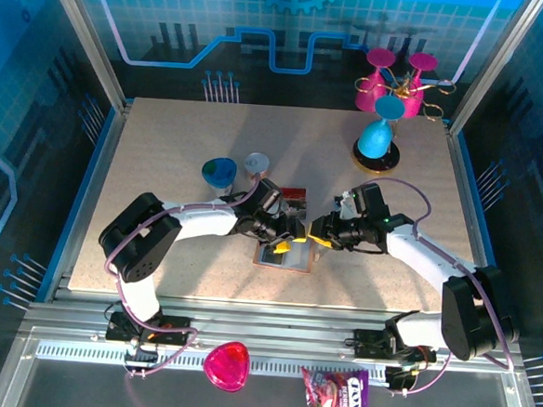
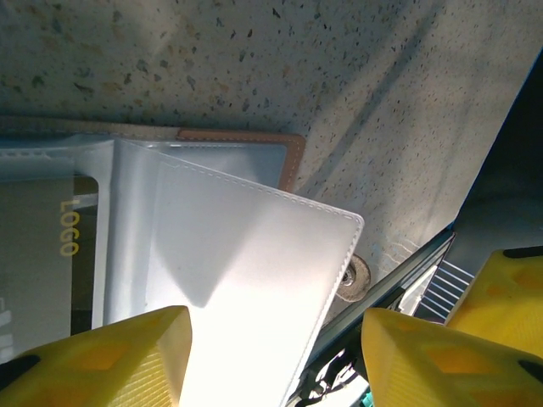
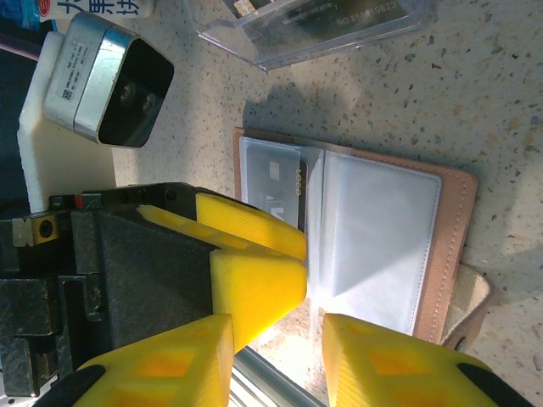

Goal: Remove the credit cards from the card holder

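The tan-pink card holder (image 1: 282,258) lies open near the table's front edge, its clear sleeves facing up (image 3: 454,220). One sleeve holds a dark credit card marked "LOGO" (image 2: 51,246) (image 3: 276,180). My left gripper (image 2: 276,356) (image 1: 292,237) is open, and a loose clear sleeve page rises between its yellow fingers. My right gripper (image 3: 276,360) (image 1: 319,237) hovers at the holder's right edge. Its fingers are apart, with the thin edge of a sleeve standing in the gap. In the right wrist view the left gripper (image 3: 299,263) sits just above them.
A clear plastic container (image 3: 322,25) (image 1: 293,202) with a dark card lies just behind the holder. Two small cups (image 1: 220,172) stand at the back left, and a stand of pink and blue goblets (image 1: 391,100) at the back right. The metal front rail (image 2: 399,271) runs close by.
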You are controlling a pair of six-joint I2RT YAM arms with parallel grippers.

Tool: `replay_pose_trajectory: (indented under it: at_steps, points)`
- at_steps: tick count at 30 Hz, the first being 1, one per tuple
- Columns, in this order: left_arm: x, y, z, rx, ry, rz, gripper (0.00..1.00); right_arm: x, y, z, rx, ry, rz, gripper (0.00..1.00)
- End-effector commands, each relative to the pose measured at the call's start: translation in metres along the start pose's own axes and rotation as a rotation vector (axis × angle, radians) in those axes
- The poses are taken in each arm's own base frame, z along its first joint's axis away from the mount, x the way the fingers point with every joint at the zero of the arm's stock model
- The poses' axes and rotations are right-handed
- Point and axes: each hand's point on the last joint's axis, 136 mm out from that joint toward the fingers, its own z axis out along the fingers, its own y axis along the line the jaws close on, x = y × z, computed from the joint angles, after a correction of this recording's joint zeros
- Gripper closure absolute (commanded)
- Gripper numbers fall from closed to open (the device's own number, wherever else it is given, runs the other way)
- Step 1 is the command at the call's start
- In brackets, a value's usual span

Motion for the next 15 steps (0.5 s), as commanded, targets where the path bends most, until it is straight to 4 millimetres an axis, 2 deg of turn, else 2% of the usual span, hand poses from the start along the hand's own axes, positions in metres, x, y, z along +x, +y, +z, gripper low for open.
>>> replay_pose_trajectory:
  at_steps: [1,8,15]
  points:
    - [0.002,-0.009,0.003,0.024,0.020,0.009,0.42,0.000,-0.001,-0.003,-0.005,0.001,0.007,0.67]
    - [0.000,-0.011,0.002,0.030,0.018,0.011,0.41,0.001,-0.002,-0.002,-0.005,0.009,0.010,0.66]
    - [-0.009,-0.004,-0.014,0.022,-0.031,0.000,0.42,0.003,0.001,0.007,-0.017,0.033,0.012,0.67]
